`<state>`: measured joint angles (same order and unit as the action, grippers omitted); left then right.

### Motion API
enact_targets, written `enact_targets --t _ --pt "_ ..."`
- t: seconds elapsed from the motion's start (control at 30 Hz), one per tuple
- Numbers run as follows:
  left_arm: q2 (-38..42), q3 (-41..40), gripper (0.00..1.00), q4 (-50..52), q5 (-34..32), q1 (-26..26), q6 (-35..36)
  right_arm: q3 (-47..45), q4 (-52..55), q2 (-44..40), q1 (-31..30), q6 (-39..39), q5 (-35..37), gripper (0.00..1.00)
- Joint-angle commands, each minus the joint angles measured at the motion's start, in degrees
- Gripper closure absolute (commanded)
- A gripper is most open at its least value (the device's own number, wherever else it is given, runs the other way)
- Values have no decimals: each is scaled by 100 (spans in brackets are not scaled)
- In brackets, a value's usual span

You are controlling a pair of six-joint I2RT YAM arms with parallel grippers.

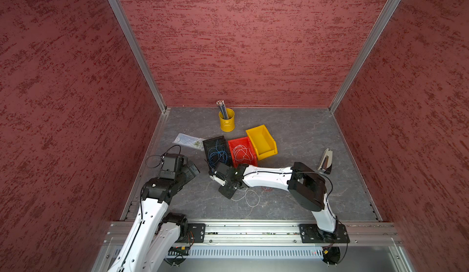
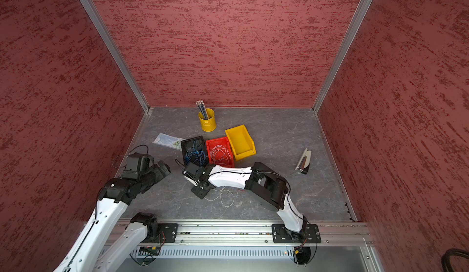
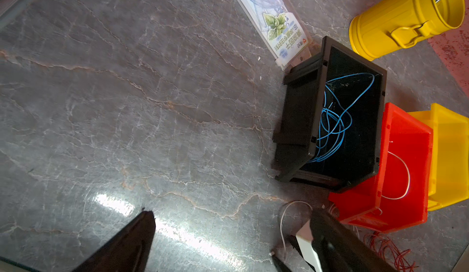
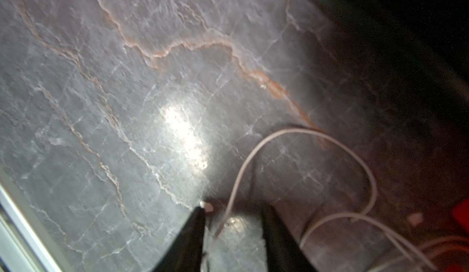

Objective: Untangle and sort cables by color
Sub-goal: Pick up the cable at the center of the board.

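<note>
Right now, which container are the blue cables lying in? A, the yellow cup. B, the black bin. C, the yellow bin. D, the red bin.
B: the blue cables lie looped inside the black bin, while the red bin beside it holds whitish-grey cables.

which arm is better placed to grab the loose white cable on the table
Right. The right gripper straddles the white cable, a finger on either side. The left gripper hangs open farther off.
</note>
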<state>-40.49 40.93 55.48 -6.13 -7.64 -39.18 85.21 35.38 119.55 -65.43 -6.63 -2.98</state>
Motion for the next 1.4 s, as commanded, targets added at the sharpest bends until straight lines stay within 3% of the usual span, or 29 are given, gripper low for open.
enact_targets --t 0.0,0.03,0.07,0.27,0.47,0.7,0.97,1.1,1.27,1.37 --pt "63 127 0 59 -42 48 -16 52 -28 -83 -24 -64 312 87" --pt "76 141 0 46 -14 44 -22 -6 -46 -196 -27 -88 345 97" --pt "90 143 0 42 6 51 -28 -66 -68 -330 -23 -108 393 100" --pt "235 155 0 -206 437 86 104 -399 2 -1561 13 -300 819 100" --pt "487 109 0 -932 1304 105 357 -243 436 -2706 206 -499 997 100" --pt "781 -224 0 -2361 2557 105 428 856 1048 -3400 486 -490 1246 100" --pt "654 -553 0 -4365 4181 -5 807 2755 1744 -3195 873 -384 1219 100" --pt "224 -489 0 -4953 4492 -625 1523 3546 2010 -3002 968 -398 1136 100" --pt "-470 -129 0 -4942 3617 -2213 3096 3938 1982 -2918 1019 -517 845 100" --pt "-858 -215 0 -5609 3620 -2629 3448 4169 2025 -2835 1032 -593 766 100"
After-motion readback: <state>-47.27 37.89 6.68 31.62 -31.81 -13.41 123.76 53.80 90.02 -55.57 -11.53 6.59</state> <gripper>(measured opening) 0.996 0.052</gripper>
